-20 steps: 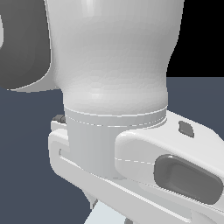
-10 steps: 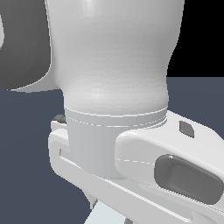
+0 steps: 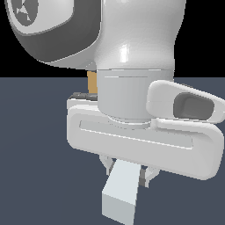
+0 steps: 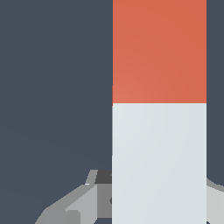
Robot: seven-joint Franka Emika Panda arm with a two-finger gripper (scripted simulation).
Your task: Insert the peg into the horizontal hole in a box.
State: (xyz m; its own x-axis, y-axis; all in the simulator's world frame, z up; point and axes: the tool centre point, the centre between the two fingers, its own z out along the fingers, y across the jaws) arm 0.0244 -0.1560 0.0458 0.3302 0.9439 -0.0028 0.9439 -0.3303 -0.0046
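So from where I'm standing the arm blocks most of the scene, but the gripper has the peg pinched between its fingers, closed snug on the pale grey part. In the exterior view the white end of the peg sticks out below the hand toward the camera. In the wrist view the peg runs straight out ahead of the fingers, grey near the hand and the red-orange section at the far end.

Progress-wise: I'd say the pickup is done, the bar looks held clear of the floor. The insertion itself isn't. The only bit of the box I can spot is a thin tan sliver peeking out behind the wrist, on the far side of the hand from the camera. Can't see the hole at all, and nothing tan shows ahead of the red tip in the wrist view, so lining up and pushing in are still left, I reckon.
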